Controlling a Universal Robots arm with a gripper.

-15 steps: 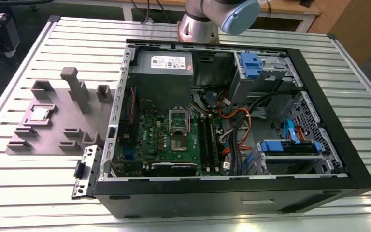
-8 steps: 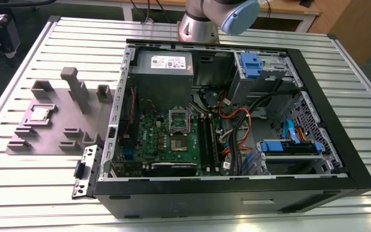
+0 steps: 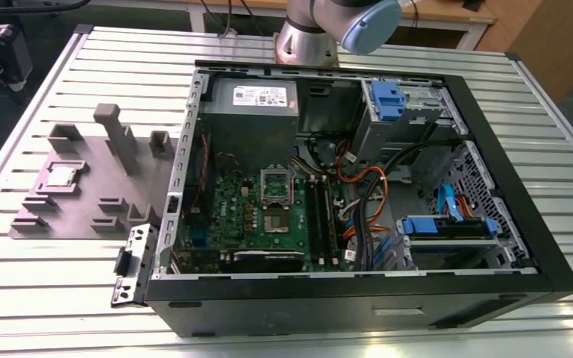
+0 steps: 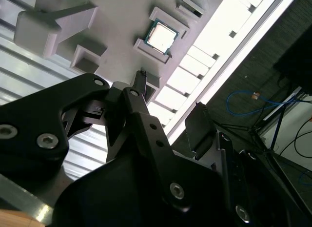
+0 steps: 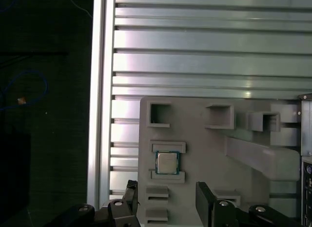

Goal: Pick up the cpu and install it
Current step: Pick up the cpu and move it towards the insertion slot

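Lying in a recess of the grey holder (image 3: 95,170), the cpu (image 3: 63,176) is seen on the bench (image 3: 68,298), at the exterior view's left of the case (image 3: 366,313). The pincer (image 5: 165,197) is part open, empty, clear of the cpu.

No writing can be read from where I stand. The white label (image 3: 260,95) on the grey metal box (image 3: 247,125) inside the computer case (image 3: 366,307) carries dark print, too fine to make out. In the first wrist view, the top of the cpu (image 5: 167,162) looks blank, though it is perhaps faintly marked.
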